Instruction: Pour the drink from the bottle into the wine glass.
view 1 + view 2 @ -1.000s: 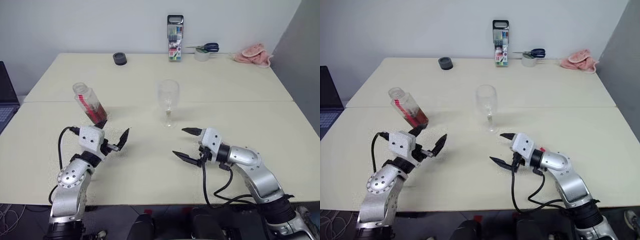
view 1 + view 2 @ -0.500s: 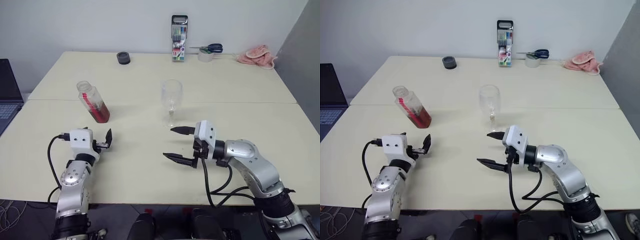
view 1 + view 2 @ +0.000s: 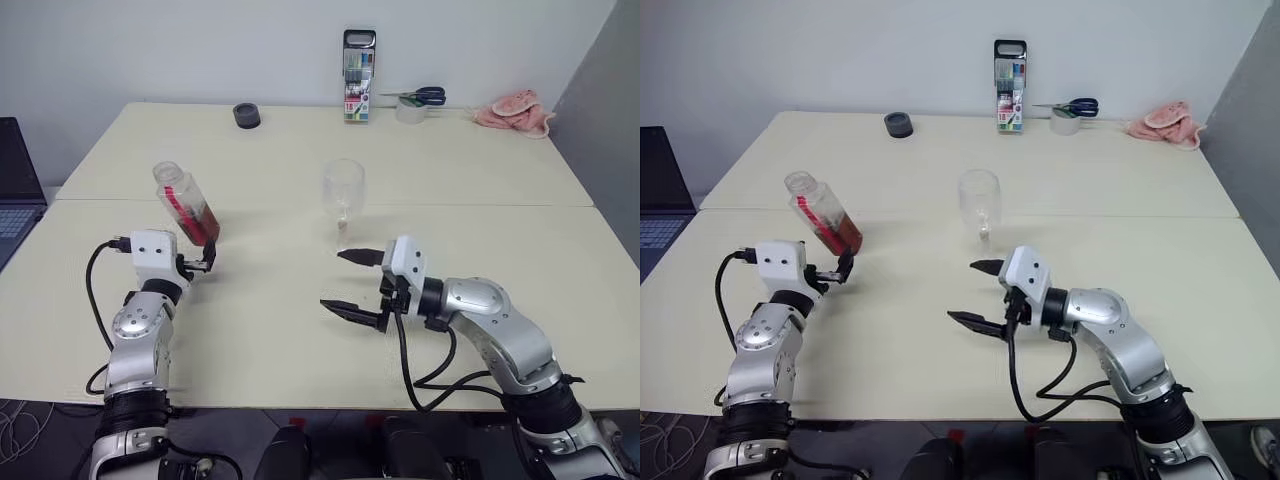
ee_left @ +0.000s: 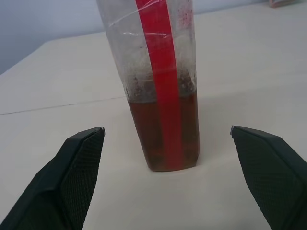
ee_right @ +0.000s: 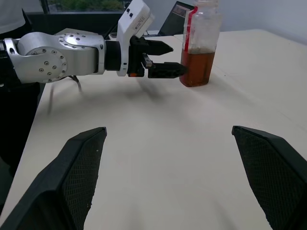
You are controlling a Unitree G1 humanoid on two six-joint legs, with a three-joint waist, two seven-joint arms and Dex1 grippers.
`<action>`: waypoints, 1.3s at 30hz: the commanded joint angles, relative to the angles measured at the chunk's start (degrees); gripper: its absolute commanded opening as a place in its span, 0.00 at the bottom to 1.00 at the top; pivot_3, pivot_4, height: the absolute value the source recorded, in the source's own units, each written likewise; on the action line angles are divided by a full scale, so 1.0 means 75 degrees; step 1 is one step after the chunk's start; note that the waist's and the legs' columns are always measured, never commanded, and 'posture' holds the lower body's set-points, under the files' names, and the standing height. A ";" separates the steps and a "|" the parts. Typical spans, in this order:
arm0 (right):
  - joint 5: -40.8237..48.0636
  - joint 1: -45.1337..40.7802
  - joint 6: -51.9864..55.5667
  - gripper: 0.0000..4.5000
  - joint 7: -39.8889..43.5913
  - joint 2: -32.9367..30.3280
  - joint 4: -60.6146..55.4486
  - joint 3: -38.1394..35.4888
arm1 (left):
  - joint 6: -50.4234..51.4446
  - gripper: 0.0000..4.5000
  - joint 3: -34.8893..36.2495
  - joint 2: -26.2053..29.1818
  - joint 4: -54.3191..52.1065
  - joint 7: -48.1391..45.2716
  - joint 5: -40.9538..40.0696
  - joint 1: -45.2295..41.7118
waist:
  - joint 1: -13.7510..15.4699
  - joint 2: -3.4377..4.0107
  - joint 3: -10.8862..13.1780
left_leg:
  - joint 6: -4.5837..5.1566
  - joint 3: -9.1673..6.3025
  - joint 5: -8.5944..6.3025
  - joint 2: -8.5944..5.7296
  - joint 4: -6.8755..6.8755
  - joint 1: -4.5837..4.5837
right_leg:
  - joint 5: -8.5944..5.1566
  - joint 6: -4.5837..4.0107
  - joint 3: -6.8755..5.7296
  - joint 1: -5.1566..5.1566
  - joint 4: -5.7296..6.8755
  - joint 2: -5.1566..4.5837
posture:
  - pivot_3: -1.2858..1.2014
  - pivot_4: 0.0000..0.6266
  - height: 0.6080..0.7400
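The bottle (image 3: 187,204) stands on the table (image 3: 300,330) left of the wine glass (image 3: 343,192), long axis upright with its open, capless mouth up, amber drink (image 4: 165,129) in its lower part. Over the last second the left gripper (image 4: 168,139) has swung forward to face the bottle, fingers spread wide and holding nothing. So the grasp looks next, while the right gripper (image 3: 352,283) waits equally wide and empty near the glass.

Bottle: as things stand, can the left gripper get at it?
Probably yes. The left gripper is open and faces the bottle squarely, fingers either side of its line, with only bare table between them.
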 commanded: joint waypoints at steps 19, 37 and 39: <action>-0.0125 -0.0341 -0.0206 1.00 -0.0150 0.0315 -0.0115 0.0029 | -0.0421 0.80 0.0253 0.0413 0.1818 -0.0349 -0.0379 -0.1828 | -0.0010 -0.0002 0.0000 | -0.0025 -0.0001 0.0014 -0.0001 0.0001 -0.0002 | 0.0000 0.0000 -0.0001 -0.0003 0.0002 0.0001 | 0.52 0.24 1.00; 0.0458 0.0234 0.0324 1.00 -0.1435 0.0022 -0.1076 -0.2045 | -0.0746 0.37 -0.2026 0.0376 -0.0279 -0.1309 0.0965 -0.2727 | 0.0034 -0.0013 0.0001 | -0.0037 -0.0029 0.0021 -0.0018 0.0041 -0.0098 | 0.0006 0.0004 -0.0021 -0.0055 -0.0001 -0.0016 | 0.52 0.24 1.00; 0.0453 0.0210 0.0226 1.00 -0.1603 -0.0016 -0.1000 -0.2257 | -0.0970 0.37 -0.2277 0.0459 -0.0051 -0.1450 0.1212 -0.3046 | 0.0021 -0.0013 0.0001 | -0.0036 -0.0026 0.0021 -0.0018 0.0039 -0.0102 | 0.0006 0.0004 -0.0024 -0.0060 0.0001 -0.0008 | 0.52 0.24 1.00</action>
